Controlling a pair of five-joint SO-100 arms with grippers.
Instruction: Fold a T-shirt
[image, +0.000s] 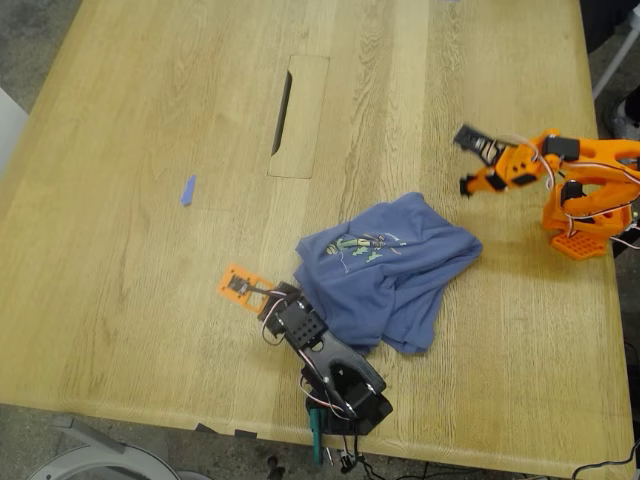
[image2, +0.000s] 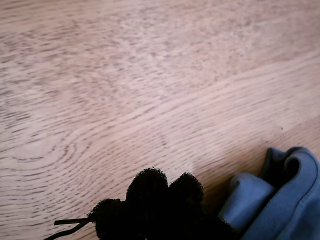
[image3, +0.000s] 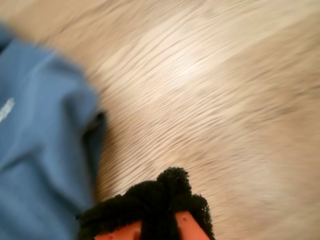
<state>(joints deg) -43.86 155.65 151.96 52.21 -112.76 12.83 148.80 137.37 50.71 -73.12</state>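
Shirt (image: 385, 270) lies bunched in a heap on the table (image: 150, 120), low and centre-right in the exterior view, with the print (image: 360, 247) facing up. It is not flat and no fold has been made, so the step in hand looks like spreading it out.

My first gripper (image: 240, 284) is on the black arm, down at table level just beside the shirt's 9 o'clock edge. I cannot tell whether this claw is spread or closed: the exterior view shows only an orange plate, and the first wrist view shows dark fuzzy pads bunched at the frame edge with a rolled hem right next to them.

My second gripper (image: 472, 160) is on the orange arm, off the shirt's 1 o'clock corner. Its claw is closed and holds nothing.

To do this well:
- Each claw should take a single layer at an outer hem or sleeve, not a wad.
- Pull toward 9 and toward 3 together, keeping low so the cloth slides flat.
- Keep the print up.

Hard to make out:
- Sleeves, collar and bottom hem are buried in the heap, so I cannot say which edge is which.
- The second wrist view is motion-blurred.
- The orange arm's base is cut off at 3 o'clock in the exterior view.
- A blue scrap (image: 188, 190) lies well apart at 9 o'clock in that view.
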